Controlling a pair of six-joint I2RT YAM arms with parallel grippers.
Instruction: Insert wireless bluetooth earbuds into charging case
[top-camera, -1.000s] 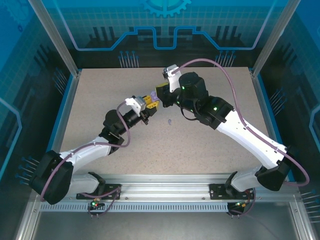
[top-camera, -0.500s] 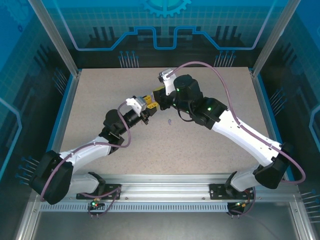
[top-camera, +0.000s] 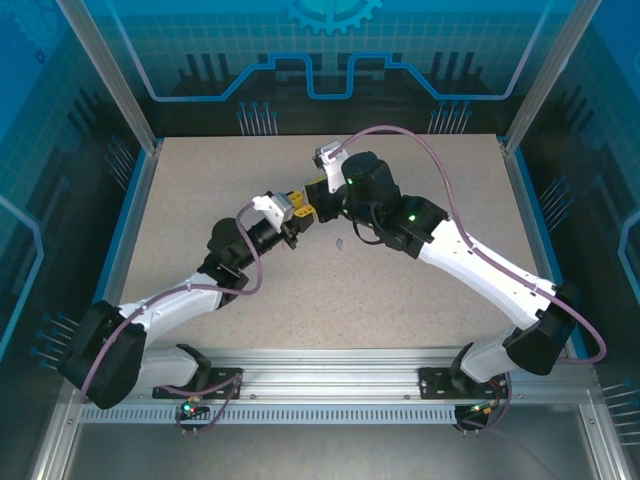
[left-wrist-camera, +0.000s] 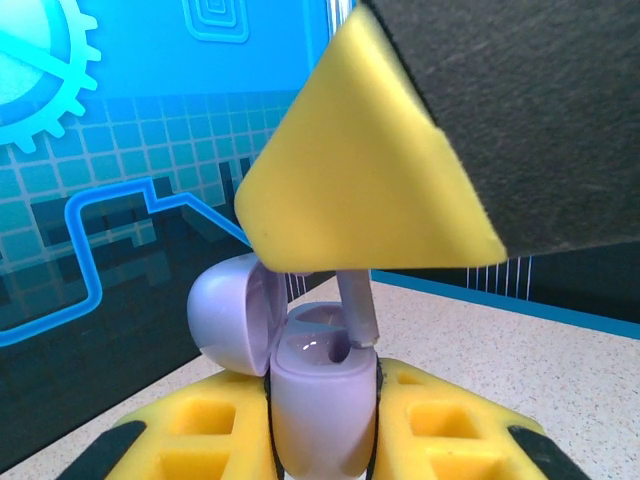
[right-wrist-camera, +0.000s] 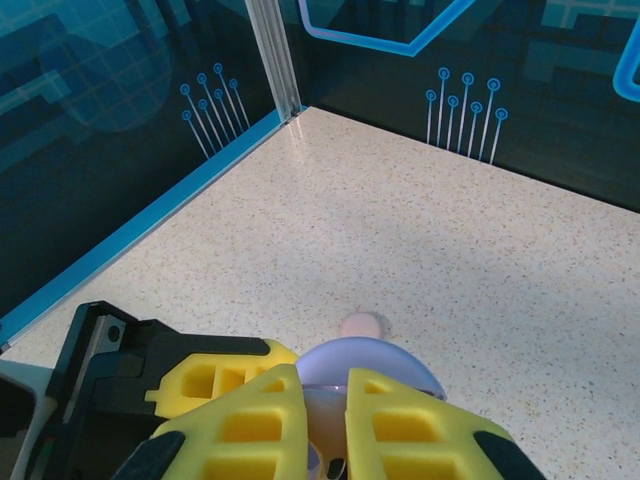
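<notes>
Both clenched, left claw (left-wrist-camera: 322, 448) on open lilac case (left-wrist-camera: 320, 390), right claw (right-wrist-camera: 322, 425) pinching earbud (left-wrist-camera: 358, 305) at its mouth

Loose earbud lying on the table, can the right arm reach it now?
Probably not yet. The loose earbud lies unobstructed nearby, but the right arm has its jaws shut on another earbud over the case.

Speckled table (top-camera: 200, 180), blue walls (top-camera: 60, 100)

My top view looks down from high behind the near edge over the whole table (top-camera: 200, 190). My left wrist view sits high over the table and very close, facing the back wall. The right wrist view angles down, close. Both share the case (left-wrist-camera: 320, 400).
</notes>
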